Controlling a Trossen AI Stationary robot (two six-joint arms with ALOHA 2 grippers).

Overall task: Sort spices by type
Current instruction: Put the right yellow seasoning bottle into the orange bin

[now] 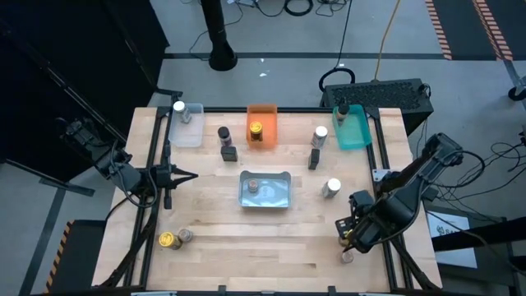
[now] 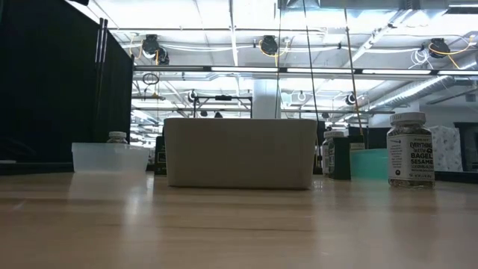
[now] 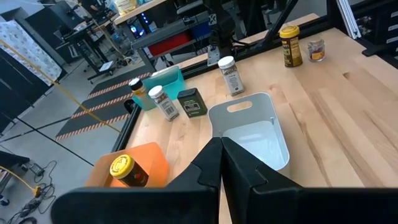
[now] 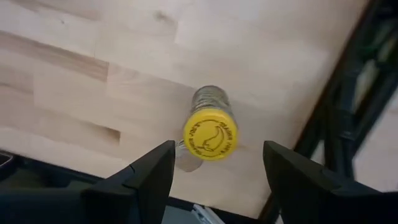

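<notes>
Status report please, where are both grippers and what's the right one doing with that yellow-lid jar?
Right gripper open, poised over yellow-lid jar at table's near right corner, not touching. Left gripper shut, empty, parked left side. Nothing in the way.

low view bagel-seasoning jar [image 2: 410,150] label fine print unreadable, white bin [image 2: 239,152] hiding jars behind

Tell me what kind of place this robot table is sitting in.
Probably a lab or workshop in an industrial hall. The pale wooden table stands on grey concrete floor strewn with black cables, with striped floor tape nearby, and the low view shows bright strip ceiling lights and exposed pipes.
</notes>
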